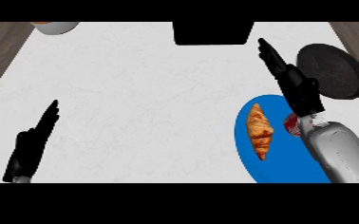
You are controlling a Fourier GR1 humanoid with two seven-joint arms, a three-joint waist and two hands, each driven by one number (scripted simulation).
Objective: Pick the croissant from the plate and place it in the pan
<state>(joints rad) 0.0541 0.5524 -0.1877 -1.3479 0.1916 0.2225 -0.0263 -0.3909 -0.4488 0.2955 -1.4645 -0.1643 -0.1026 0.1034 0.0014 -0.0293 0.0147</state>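
My open, empty right hand (298, 88) is nearer: the golden-brown croissant (261, 131) on the blue round plate (247, 159) lies at its seven o'clock, long axis twelve-to-six.

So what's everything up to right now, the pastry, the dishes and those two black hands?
croissant: lying on the blue plate, untouched
blue plate: on the counter, partly under the right forearm
pan: dark, nothing in it
right hand: open, fingers straight, between plate and pan
left hand: open, resting at lower left
red thing: on the plate, mostly hidden by the forearm
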